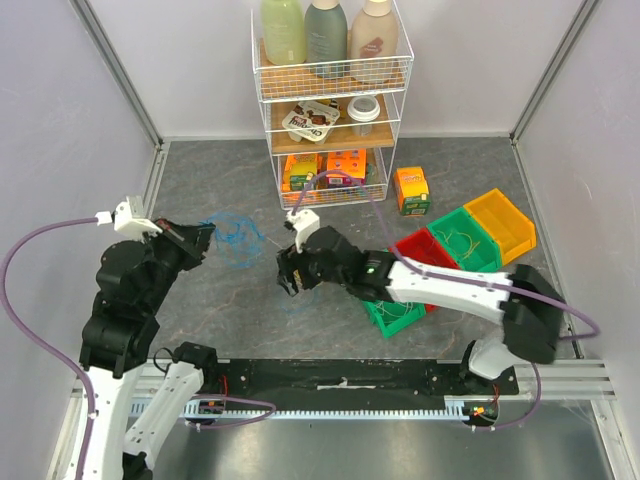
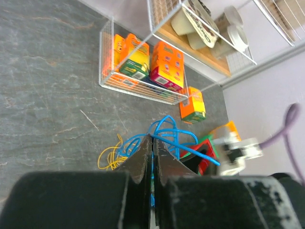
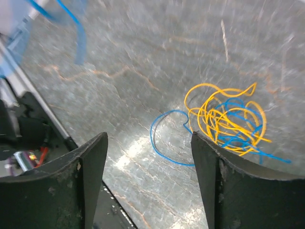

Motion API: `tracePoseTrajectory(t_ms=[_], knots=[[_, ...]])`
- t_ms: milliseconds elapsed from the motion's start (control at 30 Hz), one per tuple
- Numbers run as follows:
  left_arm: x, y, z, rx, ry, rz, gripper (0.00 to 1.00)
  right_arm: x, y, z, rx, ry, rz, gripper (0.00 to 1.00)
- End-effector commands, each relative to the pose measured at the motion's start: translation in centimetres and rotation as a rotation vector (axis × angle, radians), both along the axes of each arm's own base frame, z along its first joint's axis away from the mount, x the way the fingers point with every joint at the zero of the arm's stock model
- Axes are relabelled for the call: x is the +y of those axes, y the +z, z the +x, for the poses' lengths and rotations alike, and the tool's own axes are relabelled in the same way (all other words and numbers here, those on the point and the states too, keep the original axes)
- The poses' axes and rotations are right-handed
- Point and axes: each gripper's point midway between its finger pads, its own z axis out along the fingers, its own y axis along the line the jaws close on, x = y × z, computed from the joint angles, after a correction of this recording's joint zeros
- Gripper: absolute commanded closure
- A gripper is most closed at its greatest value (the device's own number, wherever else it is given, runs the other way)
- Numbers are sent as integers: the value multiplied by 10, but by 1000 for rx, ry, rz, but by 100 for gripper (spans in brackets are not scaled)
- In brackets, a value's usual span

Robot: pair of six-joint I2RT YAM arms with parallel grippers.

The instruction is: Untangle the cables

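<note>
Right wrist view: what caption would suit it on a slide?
The open right gripper hovers over tangled yellow and blue cables on the grey table.

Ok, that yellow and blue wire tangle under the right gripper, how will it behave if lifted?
The yellow and blue tangle looks floppy: hair-thin strands in loose loops, so it would likely sag and trail. Probably very light, and the interlaced colours may lift together. The open right gripper could miss such thin strands.

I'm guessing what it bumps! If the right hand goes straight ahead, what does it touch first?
Probably the loose blue wire loop on the grey table, just beside the yellow-and-blue tangle; depth is unclear.
</note>
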Motion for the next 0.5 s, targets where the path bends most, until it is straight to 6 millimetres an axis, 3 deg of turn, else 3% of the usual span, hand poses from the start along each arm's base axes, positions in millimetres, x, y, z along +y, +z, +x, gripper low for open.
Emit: tracePoseTrajectory(t_ms=[0, 133, 267, 467], knots=[[-28, 8, -16, -60, -199, 35, 98, -31, 80, 7, -98, -58, 138, 19], [-45, 13, -26, -125, -317, 27, 98, -49, 108, 0, -111, -39, 228, 17], [-53, 9, -33, -124, -368, 9, 98, -42, 138, -24, -136, 87, 395, 20], [-60, 4, -37, -113, -414, -14, 98, -37, 147, -35, -109, 118, 506, 36]])
